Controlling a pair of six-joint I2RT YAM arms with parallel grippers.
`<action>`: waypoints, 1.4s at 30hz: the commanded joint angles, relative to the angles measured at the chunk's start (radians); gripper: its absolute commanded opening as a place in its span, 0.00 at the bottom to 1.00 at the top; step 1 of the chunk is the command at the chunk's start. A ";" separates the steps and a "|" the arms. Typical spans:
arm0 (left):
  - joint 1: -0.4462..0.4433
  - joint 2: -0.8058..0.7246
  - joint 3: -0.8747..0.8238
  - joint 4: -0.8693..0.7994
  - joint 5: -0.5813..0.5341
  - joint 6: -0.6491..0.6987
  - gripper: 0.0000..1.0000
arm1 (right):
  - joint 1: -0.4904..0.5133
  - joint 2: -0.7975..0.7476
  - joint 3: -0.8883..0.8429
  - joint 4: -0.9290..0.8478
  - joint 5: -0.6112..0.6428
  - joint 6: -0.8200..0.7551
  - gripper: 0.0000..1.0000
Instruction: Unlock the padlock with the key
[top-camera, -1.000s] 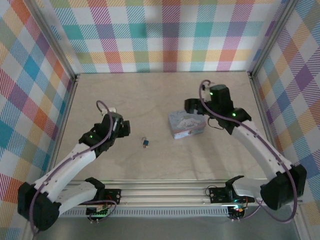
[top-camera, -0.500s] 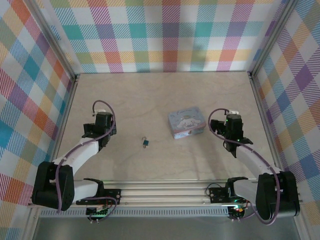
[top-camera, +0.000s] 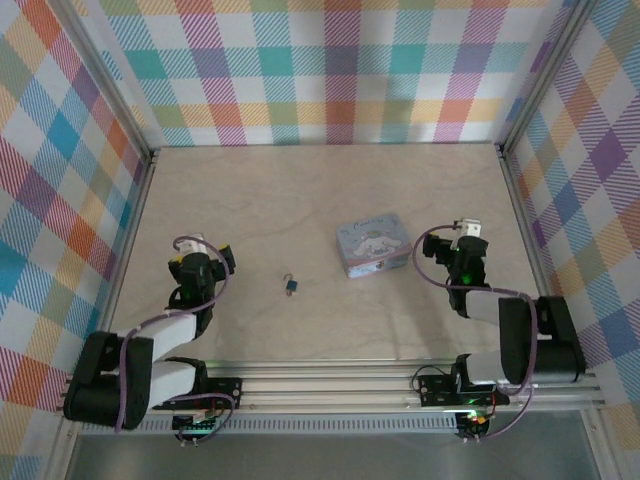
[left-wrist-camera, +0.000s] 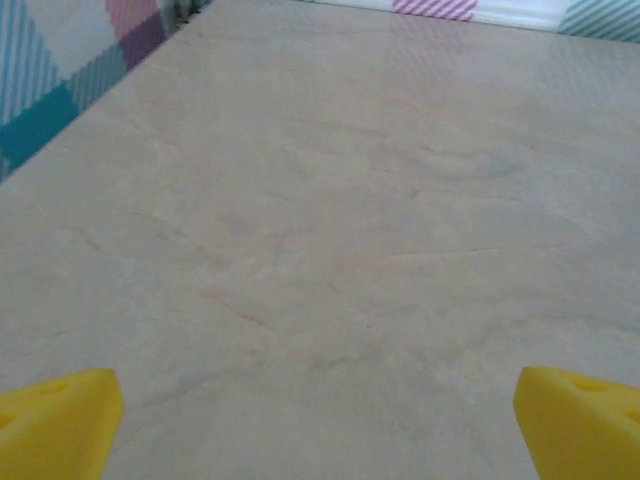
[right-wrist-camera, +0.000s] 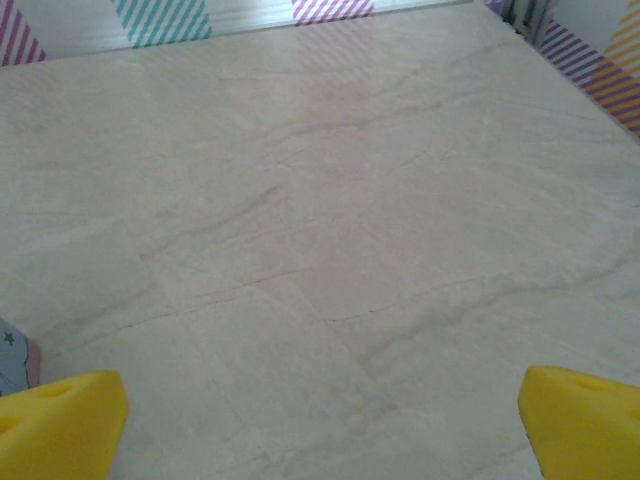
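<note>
Left side: the left arm (top-camera: 150, 335) sits folded close to its base, with the left gripper (top-camera: 197, 256) low over the table (top-camera: 320, 200) near the left wall. In the left wrist view the left gripper (left-wrist-camera: 320, 425) has its two yellow fingertips (left-wrist-camera: 55, 425) spread wide, one at each lower corner, with bare table between them and nothing held.

Centre: the padlock (top-camera: 291, 286) lies alone on the table, right of the left gripper and well apart from it. Body dark blue-teal, thin shackle loop towards the far side. Too small to tell whether the shackle is shut or whether a key is in it.

Right of centre: the tin (top-camera: 374, 244) lies flat near the padlock, not touching it.

Right side: the right gripper (top-camera: 466, 243) is just right of the tin, and the right arm (top-camera: 525, 335) is folded near its base. In the right wrist view the right gripper (right-wrist-camera: 322, 425) also has its fingertips (right-wrist-camera: 60, 420) spread wide over bare table, gripping nothing. A corner of the tin (right-wrist-camera: 14, 362) shows at the left edge, beside the left fingertip.
</note>
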 joint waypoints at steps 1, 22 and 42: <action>0.011 0.081 0.086 0.075 0.115 0.034 1.00 | -0.008 0.058 -0.003 0.169 -0.079 -0.033 1.00; 0.034 0.343 0.174 0.182 0.228 0.110 1.00 | -0.004 0.129 0.059 0.114 -0.041 -0.027 1.00; 0.034 0.343 0.174 0.182 0.228 0.110 1.00 | -0.003 0.129 0.059 0.112 -0.042 -0.027 1.00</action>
